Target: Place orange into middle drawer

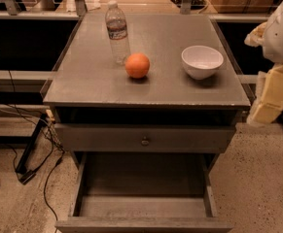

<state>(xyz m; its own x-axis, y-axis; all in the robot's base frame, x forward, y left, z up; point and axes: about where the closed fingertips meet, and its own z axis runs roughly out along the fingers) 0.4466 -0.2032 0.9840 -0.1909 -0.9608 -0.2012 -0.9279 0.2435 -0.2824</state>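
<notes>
The orange (137, 65) sits on the grey cabinet top (97, 86), near the middle, between a water bottle and a white bowl. The middle drawer (143, 181) is pulled out wide open below the closed drawer front with a small round knob (145, 141); its flat floor is bare. My gripper (273, 95) shows as pale yellow parts under a white arm section at the right edge of the view. It hangs beside the cabinet's right side, apart from the orange and holding nothing that I can see.
A clear plastic water bottle (117, 32) stands upright just left of and behind the orange. A white bowl (202, 61) sits to its right. Black cables (31, 149) trail on the speckled floor at left. Shelving and boxes stand behind the cabinet.
</notes>
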